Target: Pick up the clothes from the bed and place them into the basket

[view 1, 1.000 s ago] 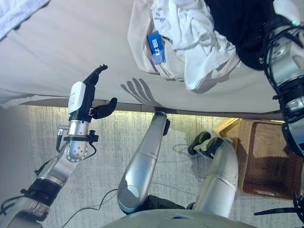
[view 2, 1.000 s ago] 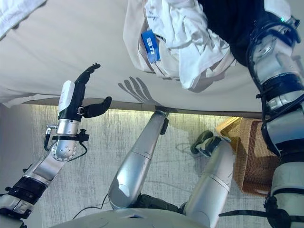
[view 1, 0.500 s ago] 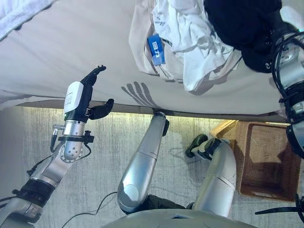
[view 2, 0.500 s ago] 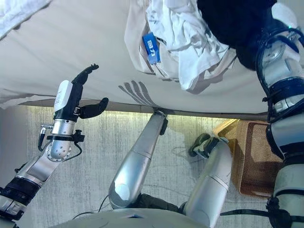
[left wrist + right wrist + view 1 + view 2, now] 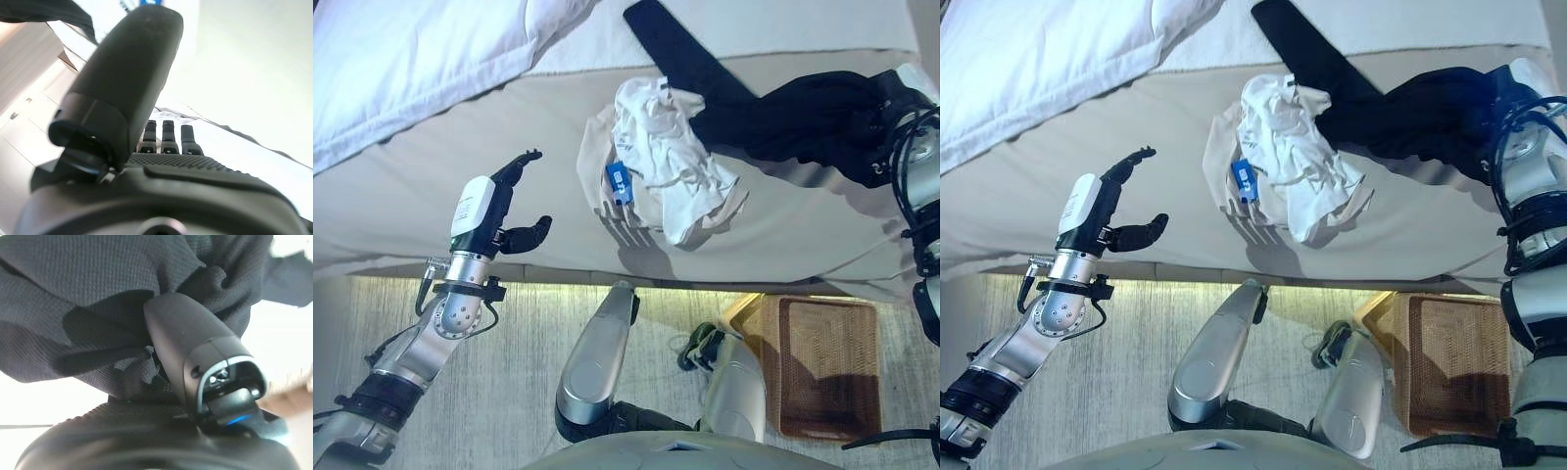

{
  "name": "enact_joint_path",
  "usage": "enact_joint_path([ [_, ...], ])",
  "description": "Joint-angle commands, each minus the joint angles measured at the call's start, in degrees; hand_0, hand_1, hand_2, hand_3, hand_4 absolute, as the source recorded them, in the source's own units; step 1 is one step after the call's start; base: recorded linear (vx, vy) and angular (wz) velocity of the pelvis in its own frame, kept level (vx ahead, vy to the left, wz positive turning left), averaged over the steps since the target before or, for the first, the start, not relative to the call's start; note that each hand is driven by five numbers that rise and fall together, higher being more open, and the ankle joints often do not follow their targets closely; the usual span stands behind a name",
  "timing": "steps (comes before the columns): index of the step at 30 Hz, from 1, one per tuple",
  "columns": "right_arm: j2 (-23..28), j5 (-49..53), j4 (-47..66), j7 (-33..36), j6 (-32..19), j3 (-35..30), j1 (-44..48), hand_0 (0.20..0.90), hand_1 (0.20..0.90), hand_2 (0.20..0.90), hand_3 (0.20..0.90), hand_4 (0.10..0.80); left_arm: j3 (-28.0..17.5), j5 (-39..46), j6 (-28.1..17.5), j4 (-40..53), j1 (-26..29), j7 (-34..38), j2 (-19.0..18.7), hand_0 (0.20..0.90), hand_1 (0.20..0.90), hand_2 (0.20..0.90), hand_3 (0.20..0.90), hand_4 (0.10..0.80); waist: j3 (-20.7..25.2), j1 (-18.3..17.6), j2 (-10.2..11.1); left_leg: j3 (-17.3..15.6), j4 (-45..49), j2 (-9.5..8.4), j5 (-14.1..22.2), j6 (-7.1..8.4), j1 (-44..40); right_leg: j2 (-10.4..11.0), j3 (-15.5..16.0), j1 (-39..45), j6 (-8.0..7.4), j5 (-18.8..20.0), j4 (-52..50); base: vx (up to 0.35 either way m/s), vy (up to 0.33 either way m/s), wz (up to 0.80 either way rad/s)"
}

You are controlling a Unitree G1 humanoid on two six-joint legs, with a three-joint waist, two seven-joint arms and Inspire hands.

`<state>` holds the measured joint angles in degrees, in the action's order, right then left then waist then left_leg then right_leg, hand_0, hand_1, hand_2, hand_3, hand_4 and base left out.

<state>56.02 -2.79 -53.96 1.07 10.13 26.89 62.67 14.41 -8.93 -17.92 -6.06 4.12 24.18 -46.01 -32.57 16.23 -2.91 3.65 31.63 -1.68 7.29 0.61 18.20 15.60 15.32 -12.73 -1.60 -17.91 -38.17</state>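
A black garment lies stretched across the beige bed sheet, one long strip reaching toward the far side. Its bunched end is at the right, where my right hand is shut on it, the thumb pressed into the folds. A crumpled heap of white clothes with a blue tag sits just left of the black garment, near the bed's front edge. My left hand hovers open over the front edge at the left, holding nothing; its palm shows in the left wrist view.
A brown woven basket stands on the grey carpet at the lower right, below the bed's edge and under my right arm. A white duvet covers the far left of the bed.
The whole picture has shifted, so more of the bed and the duvet show. My right hand now holds the black garment, and my left hand stays open and raised.
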Motion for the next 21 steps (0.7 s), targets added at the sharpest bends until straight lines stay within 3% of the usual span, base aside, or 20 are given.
enact_joint_path([
  [1, 6.63, 3.76, 3.29, 2.96, -5.02, -2.70, 0.21, 0.300, 0.300, 0.300, 0.200, 0.100, -5.00, 0.60, -0.22, -0.74, -1.07, -0.27, -0.16, 0.900, 0.900, 0.900, 0.900, 0.800, 13.56, -1.52, 4.25, -2.75, -0.20, 2.38, 4.58, -0.10, -3.81, -3.31, 2.47, 5.43, 2.30, 5.61, 7.32, 0.055, -0.013, -0.18],
  [9, 8.92, 9.30, 4.75, 2.58, -9.03, -4.62, -1.16, 0.300, 0.300, 0.300, 0.200, 0.100, -5.33, 1.08, 1.49, -4.81, -0.69, -1.42, -0.68, 0.900, 0.900, 0.900, 0.900, 0.800, 19.85, -4.33, 6.59, -4.30, -11.47, 3.71, 1.91, 0.61, -13.22, -5.95, 0.91, 13.39, 0.52, 8.72, 19.83, 0.019, -0.010, -0.14],
  [16, 12.28, 15.02, 8.30, 3.12, -10.97, -7.11, -1.86, 0.300, 0.300, 0.300, 0.200, 0.100, -5.09, 2.06, -0.12, -8.36, 0.43, -1.85, -0.03, 0.900, 0.900, 0.900, 0.900, 0.800, 23.83, -8.07, 7.11, -6.87, -16.87, 4.66, 0.54, 1.05, -17.78, -7.52, -1.49, 15.48, -0.47, 10.67, 24.86, -0.028, 0.015, -0.17],
  [21, 14.29, 16.27, 13.11, 4.13, -12.78, -12.01, -7.14, 0.300, 0.300, 0.300, 0.200, 0.100, -4.01, 0.88, -1.53, -10.96, 1.49, -1.79, 0.97, 0.900, 0.900, 0.900, 0.900, 0.800, 26.03, -11.40, 6.89, -8.59, -21.48, 5.14, -0.63, 1.34, -20.58, -8.57, -4.07, 16.03, -1.56, 12.30, 27.98, -0.037, 0.010, -0.25],
])
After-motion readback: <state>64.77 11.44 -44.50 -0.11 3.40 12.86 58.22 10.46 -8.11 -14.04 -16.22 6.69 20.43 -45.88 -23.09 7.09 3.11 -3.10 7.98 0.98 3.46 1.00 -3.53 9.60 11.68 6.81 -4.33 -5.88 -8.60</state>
